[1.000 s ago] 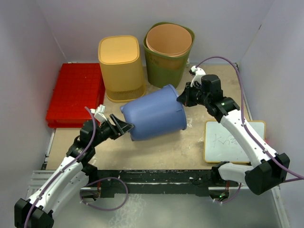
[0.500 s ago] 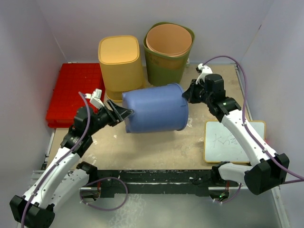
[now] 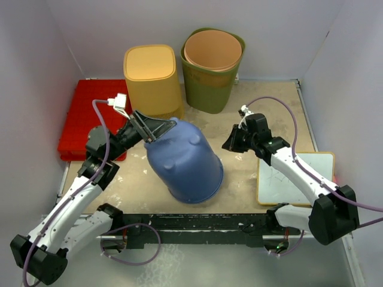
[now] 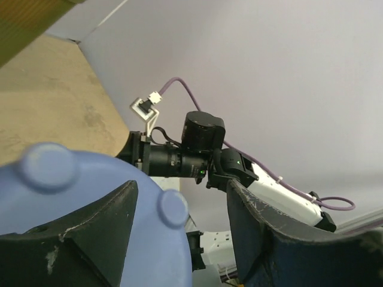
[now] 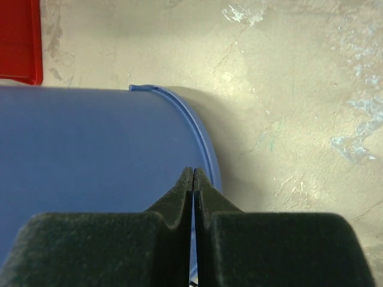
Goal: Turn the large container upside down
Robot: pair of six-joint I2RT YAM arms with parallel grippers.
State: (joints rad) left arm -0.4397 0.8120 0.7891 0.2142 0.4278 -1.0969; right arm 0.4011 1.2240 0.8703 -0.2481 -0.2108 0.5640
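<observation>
The large blue container (image 3: 182, 161) leans to the left on its rim, not yet flat mouth down on the table, its base with round feet facing up and to the left. My left gripper (image 3: 157, 127) is open at that base, one finger lying on it and the other out in the air. In the left wrist view the base (image 4: 66, 197) fills the lower left between my fingers (image 4: 263, 239). My right gripper (image 3: 229, 143) is shut and empty, a little to the right of the container. In the right wrist view its tips (image 5: 192, 172) point at the container's wall (image 5: 90, 149) near the rim.
A yellow bin (image 3: 152, 84) and a green bin (image 3: 206, 89) with an orange liner stand at the back. A red crate (image 3: 96, 116) lies at the left. A small whiteboard (image 3: 293, 176) lies at the right under my right arm.
The container has swung from lying on its side most of the way to mouth down. My left gripper rose and moved back with the base. My right gripper drew away from the rim towards the near side.
</observation>
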